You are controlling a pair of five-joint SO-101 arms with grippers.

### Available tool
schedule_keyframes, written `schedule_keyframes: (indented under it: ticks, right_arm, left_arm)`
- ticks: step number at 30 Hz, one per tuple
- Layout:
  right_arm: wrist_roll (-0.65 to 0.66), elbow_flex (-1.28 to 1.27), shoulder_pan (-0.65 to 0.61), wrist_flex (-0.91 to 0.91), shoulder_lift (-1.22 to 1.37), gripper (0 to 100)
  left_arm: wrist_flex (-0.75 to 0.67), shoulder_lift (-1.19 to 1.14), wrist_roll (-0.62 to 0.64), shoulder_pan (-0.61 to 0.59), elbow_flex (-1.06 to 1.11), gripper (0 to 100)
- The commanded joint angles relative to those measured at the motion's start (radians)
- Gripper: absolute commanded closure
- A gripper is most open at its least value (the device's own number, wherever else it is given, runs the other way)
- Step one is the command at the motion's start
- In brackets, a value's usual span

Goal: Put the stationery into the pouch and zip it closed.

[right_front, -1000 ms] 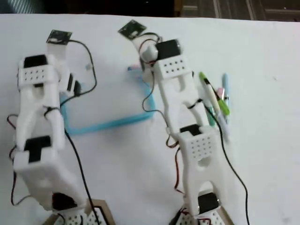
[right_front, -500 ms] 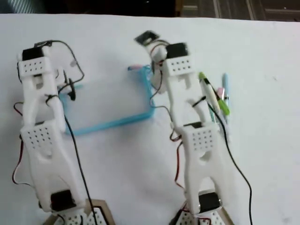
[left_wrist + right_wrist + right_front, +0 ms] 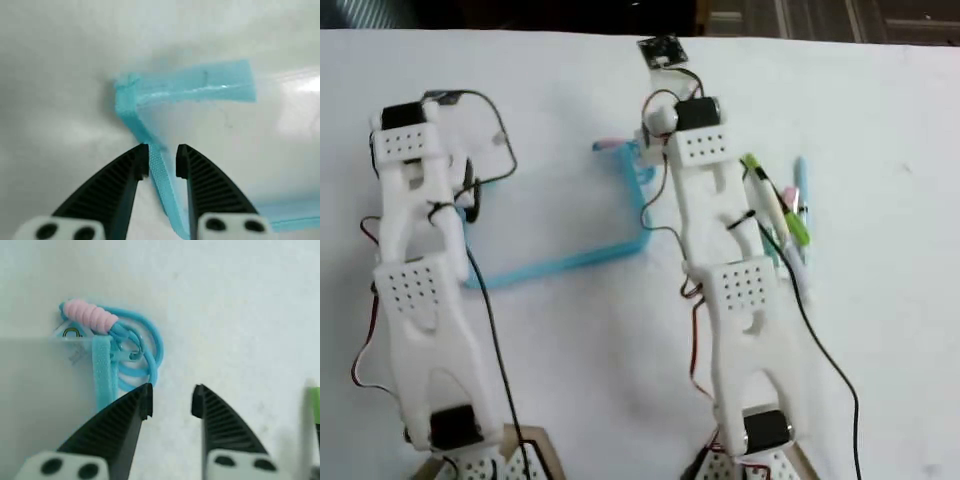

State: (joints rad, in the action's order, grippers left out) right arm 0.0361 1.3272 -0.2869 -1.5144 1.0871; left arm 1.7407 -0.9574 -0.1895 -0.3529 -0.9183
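High view puts the flat clear plastic pouch with sky-blue zip edging (image 3: 560,215) between my arms on the white table (image 3: 880,120), with the green, blue and pink pens (image 3: 782,215) at its 3 o'clock. My left gripper (image 3: 162,155) is narrowly parted, straddling the pouch's blue edge. My right gripper (image 3: 172,395) gapes beside the ribbed pink zip bead (image 3: 90,316) at the pouch's 1 o'clock corner.
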Motion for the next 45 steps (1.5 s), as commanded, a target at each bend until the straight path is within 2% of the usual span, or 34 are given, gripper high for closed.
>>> schedule_keyframes:
  ticks: [1,3,7,11,15,17,20,22,24,34,39,45]
  right_arm:
    - [-0.192,0.04,0.001,0.079,0.021,76.5]
    - [-0.279,0.043,-0.015,0.145,0.056,75.9]
    - [-0.342,0.049,-0.051,0.269,0.11,76.1]
    - [-0.348,0.043,-0.065,0.351,0.148,76.1]
    - [-0.339,0.04,-0.058,0.321,0.174,76.5]
    - [-0.285,0.04,-0.058,0.289,0.182,81.6]
    - [-0.227,0.04,-0.056,0.231,0.182,99.4]
    - [-0.221,0.041,-0.044,0.183,0.174,95.1]
    - [-0.209,0.051,-0.031,0.124,0.171,97.9]
    - [0.051,0.054,-0.081,-0.249,0.096,98.0]
    - [0.106,-0.068,-0.088,-0.259,0.035,98.0]
    - [0.233,-0.397,-0.116,-0.259,-0.177,97.9]
  left_arm:
    - [-0.021,-0.002,-0.083,0.061,-0.004,87]
    - [-0.026,-0.002,-0.098,0.066,-0.004,87]
    - [-0.028,-0.002,-0.104,0.069,-0.002,87]
    - [-0.029,-0.002,-0.107,0.072,-0.002,87]
    - [-0.029,-0.002,-0.18,0.071,-0.002,87]
    - [-0.029,-0.002,-0.199,0.066,-0.004,87]
    - [-0.029,-0.002,-0.233,0.064,-0.005,87]
    - [-0.029,-0.002,-0.245,0.064,-0.01,87]
    - [-0.041,-0.002,-0.238,0.064,-0.01,87]
    - [-0.051,0.006,-0.238,0.064,-0.012,87]
    - [-0.049,0.011,-0.238,0.061,-0.013,87]
    - [-0.048,0.011,-0.236,0.002,-0.013,87]
